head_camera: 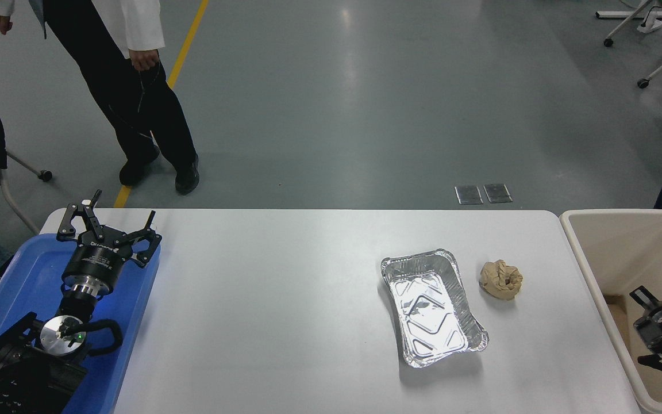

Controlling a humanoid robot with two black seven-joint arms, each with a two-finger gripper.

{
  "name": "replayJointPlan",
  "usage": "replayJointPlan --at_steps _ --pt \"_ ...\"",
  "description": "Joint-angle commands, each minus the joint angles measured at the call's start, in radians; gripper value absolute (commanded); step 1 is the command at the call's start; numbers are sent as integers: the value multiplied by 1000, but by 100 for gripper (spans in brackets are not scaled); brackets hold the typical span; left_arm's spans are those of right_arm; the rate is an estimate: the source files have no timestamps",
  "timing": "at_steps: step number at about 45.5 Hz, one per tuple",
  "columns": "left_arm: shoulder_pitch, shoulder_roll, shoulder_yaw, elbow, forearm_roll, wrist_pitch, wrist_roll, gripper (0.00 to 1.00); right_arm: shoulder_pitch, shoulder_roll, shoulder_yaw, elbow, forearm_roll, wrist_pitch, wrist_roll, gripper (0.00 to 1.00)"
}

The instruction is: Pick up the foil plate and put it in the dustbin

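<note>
Silver foil plate (pixel 433 307) lies free, right of centre on the counter (pixel 273 299), and the right end effector (pixel 661 328), whose state cannot be told, hangs over the dustbin (pixel 581 253). Left end effector (pixel 107 227) sits released, lower left.

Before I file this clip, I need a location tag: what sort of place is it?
Probably a robotics lab or workshop floor: grey sealed floor with a yellow line, wheeled chair bases, and a white table set for robot arms.
</note>
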Motion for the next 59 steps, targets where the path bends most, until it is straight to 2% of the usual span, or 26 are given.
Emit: replayJointPlan --at_steps 1,51,59 --pt "0 0 0 0 0 0 0 99 8 -2 1 -2 5 -1 -1 0" --pt "0 0 0 0 0 0 0 99 66 -48 -16 10 2 23 4 0" --pt "-2 0 0 0 2 0 0 99 123 -80 -16 82 -2 39 5 0"
